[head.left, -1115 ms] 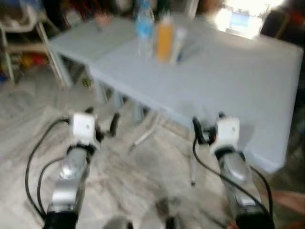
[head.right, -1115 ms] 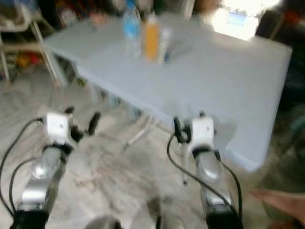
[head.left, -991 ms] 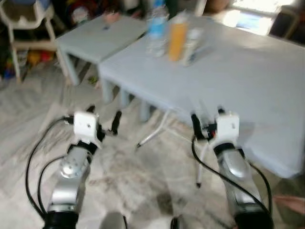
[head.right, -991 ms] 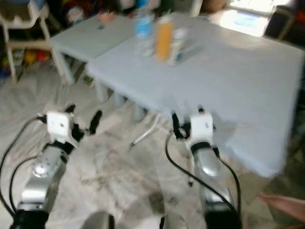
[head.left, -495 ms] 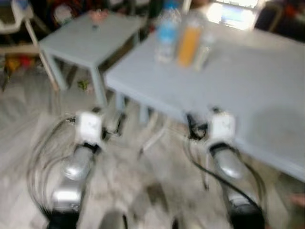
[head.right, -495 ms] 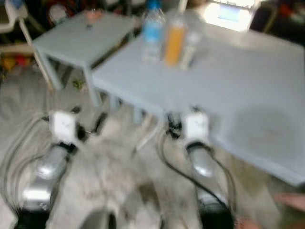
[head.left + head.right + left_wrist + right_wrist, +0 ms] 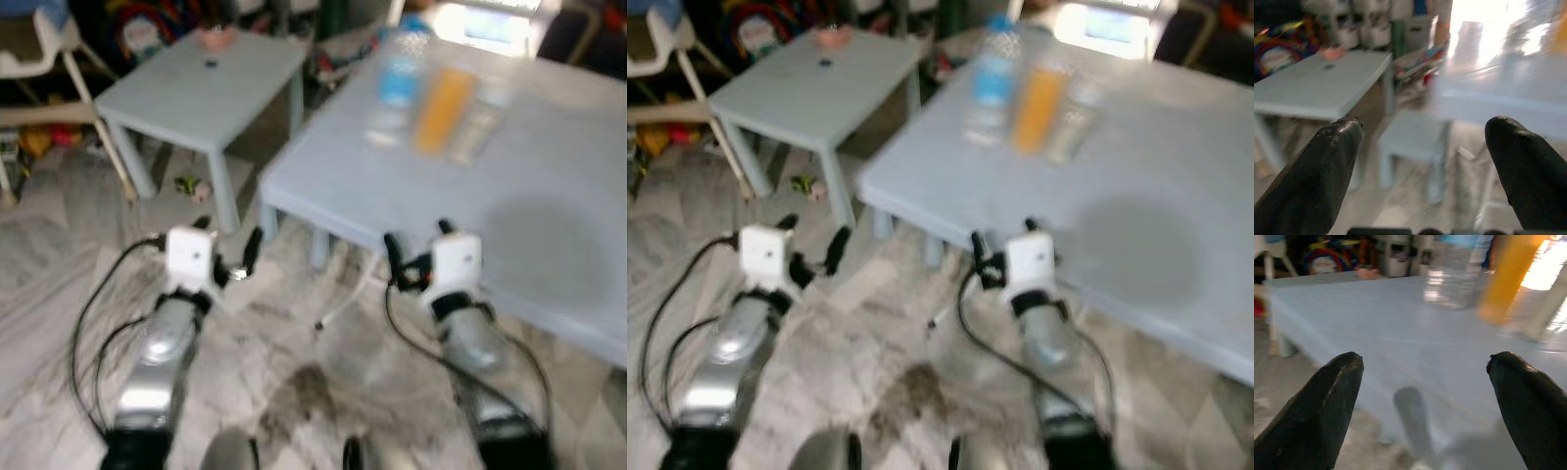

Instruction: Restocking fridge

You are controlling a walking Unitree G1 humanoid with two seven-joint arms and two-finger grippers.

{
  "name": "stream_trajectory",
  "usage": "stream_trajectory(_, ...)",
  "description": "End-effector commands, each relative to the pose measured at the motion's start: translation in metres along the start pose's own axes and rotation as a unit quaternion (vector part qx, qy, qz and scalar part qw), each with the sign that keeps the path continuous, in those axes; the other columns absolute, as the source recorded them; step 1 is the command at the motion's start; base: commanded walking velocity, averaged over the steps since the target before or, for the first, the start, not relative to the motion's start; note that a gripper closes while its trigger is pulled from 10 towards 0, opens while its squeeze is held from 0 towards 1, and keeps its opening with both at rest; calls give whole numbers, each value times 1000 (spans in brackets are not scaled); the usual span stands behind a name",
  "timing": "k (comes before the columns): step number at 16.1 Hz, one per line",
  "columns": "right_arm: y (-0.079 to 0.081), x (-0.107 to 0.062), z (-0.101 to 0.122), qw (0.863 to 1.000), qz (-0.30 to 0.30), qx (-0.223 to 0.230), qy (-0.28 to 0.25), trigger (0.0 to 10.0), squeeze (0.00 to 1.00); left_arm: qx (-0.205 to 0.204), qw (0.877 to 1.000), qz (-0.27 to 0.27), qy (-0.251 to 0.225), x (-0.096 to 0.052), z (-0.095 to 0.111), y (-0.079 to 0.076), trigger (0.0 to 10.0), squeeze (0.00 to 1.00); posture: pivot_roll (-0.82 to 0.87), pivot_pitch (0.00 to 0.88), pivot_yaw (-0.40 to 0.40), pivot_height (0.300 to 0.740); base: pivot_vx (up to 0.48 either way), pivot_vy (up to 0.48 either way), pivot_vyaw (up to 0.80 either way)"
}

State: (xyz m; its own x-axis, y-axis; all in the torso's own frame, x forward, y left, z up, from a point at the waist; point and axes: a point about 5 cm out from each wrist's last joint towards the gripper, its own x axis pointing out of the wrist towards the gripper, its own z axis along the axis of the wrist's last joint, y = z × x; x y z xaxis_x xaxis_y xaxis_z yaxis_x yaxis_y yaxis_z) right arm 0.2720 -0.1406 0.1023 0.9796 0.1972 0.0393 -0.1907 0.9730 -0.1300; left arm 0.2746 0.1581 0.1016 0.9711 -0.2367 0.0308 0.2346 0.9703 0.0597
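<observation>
Both hands hang empty with fingers spread: left hand [image 7: 235,262] over the floor, right hand [image 7: 411,257] at the desk [image 7: 549,186] edge. A water bottle [image 7: 395,86] and an orange bottle [image 7: 443,98] stand upper centre.

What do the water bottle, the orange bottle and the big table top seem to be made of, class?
Water bottle: probably clear plastic, since it is see-through below a blue label. Orange bottle: likely plastic, opaque or holding orange liquid; the blur leaves it open. Big table: a smooth, pale grey-blue glossy surface, perhaps moulded plastic or laminate, showing soft shadows.
</observation>
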Motion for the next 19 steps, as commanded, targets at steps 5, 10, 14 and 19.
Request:
stream_trajectory(5, -2, 0, 1, 1000, 2, -8, -4, 10000, 0, 2, 1000, -5, -8, 3, 3, -3, 10000, 0, 6, 113, -17, 740, 283, 388, -603)
stream_trajectory(10, -1, 0, 0, 1000, 5, -10, -3, 10000, 0, 5, 1000, -7, -9, 3, 3, -3, 10000, 0, 7, 111, -19, 740, 350, 184, 0)
stream_trajectory(14, -1, 0, 2, 1000, 1, -15, -14, 10000, 0, 8, 1000, -12, -3, 1, 1, -4, 10000, 0, 8, 107, -21, 740, 80, 0, 0)
stream_trajectory(19, -11, -7, 15, 994, -37, 90, -38, 10000, 0, -5, 998, 46, 44, -18, -14, 28, 10000, 0, 7, 92, -8, 740, 0, 0, 0)
